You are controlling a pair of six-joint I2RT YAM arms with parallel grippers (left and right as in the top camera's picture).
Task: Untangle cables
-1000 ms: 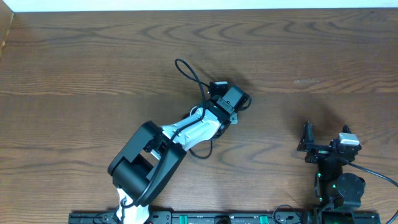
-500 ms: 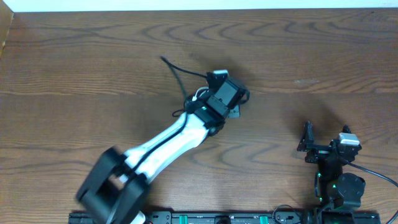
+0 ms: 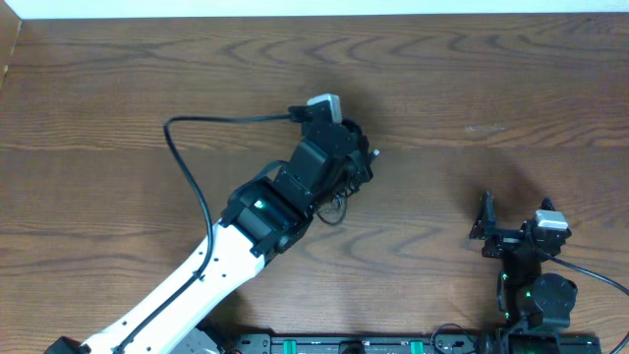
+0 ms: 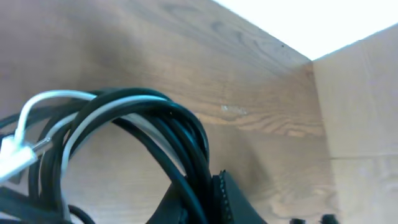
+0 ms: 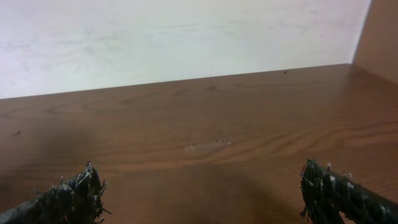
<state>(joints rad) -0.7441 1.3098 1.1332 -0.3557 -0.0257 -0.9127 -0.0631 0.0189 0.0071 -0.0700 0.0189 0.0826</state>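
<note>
The cables show in the left wrist view as a looped bunch of black cords (image 4: 180, 124) and one white cord (image 4: 93, 115), which ends in a small white plug (image 4: 12, 155). My left gripper (image 4: 208, 199) is shut on the black strands, which run down between its jaws. From overhead the left gripper (image 3: 352, 162) is at mid table, and a thin loop of cable (image 3: 338, 209) shows just below it. The arm hides the rest of the bunch. My right gripper (image 3: 485, 226) rests at the right front, open with nothing between its fingertips (image 5: 74, 193).
A thick black wire (image 3: 182, 167) of the left arm's own arcs out from the wrist camera to the left and back down to the arm. A cardboard wall (image 4: 360, 106) stands at the table's edge. Bare wooden tabletop (image 5: 205, 143) lies in front of the right gripper.
The left gripper has closed on the cables. The left arm has stretched out and turned its wrist, and its own wire has swung far out to the left. The right arm has not moved.
</note>
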